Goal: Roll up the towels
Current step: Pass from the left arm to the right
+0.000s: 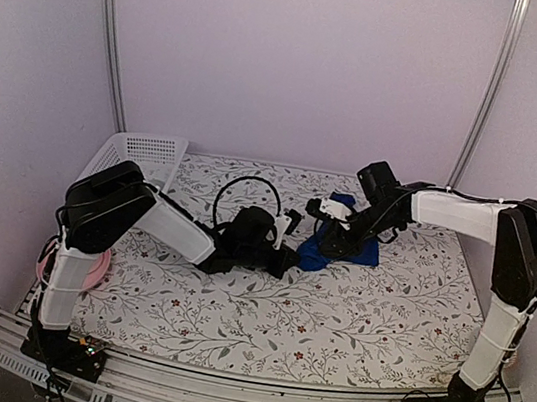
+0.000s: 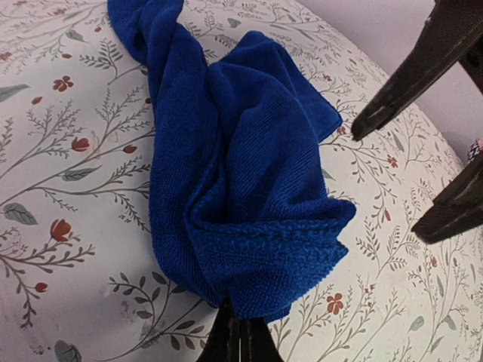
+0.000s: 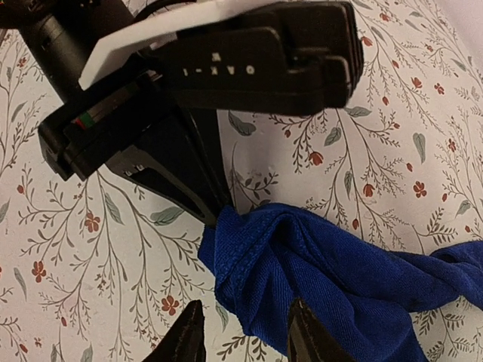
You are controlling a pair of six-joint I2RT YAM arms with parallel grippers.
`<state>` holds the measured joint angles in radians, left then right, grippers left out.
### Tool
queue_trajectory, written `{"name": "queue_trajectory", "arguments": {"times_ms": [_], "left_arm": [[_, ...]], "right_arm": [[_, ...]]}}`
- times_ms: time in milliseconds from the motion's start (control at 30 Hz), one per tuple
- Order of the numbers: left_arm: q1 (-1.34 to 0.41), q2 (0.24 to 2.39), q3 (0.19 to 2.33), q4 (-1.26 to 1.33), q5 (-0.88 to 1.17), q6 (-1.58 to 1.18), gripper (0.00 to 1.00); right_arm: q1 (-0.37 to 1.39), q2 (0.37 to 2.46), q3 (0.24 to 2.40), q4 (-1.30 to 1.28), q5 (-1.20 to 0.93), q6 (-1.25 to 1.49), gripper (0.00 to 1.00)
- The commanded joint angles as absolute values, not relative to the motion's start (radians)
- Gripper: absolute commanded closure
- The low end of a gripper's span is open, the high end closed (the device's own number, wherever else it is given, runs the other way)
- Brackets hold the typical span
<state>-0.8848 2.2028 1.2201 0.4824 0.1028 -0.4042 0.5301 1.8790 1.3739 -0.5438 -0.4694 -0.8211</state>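
Left arm lies low, stretched to the middle of the table (image 1: 352, 320), left gripper (image 2: 238, 326) pinched tight on the left end of the bunched blue towel (image 2: 249, 173) there. Right arm bends in from the right, right gripper (image 3: 247, 313) with jaws apart above the towel. The left arm's wrist camera (image 3: 264, 68) says OAK.
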Motion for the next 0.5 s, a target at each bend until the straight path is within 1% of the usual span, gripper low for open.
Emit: {"name": "queue_trajectory", "arguments": {"times_ms": [0, 200, 467], "left_arm": [[-0.875, 2.171, 1.229, 0.508, 0.117, -0.41, 1.0], [-0.875, 2.171, 1.229, 0.509, 0.12, -0.41, 1.0], [-0.876, 2.185, 1.236, 0.512, 0.129, -0.419, 1.0]], "right_arm": [[0.527, 1.915, 1.37, -0.565, -0.408, -0.856, 0.61], [0.528, 1.951, 1.375, -0.551, -0.363, -0.845, 0.62], [0.531, 1.96, 1.373, -0.507, -0.346, -0.808, 0.67]]}}
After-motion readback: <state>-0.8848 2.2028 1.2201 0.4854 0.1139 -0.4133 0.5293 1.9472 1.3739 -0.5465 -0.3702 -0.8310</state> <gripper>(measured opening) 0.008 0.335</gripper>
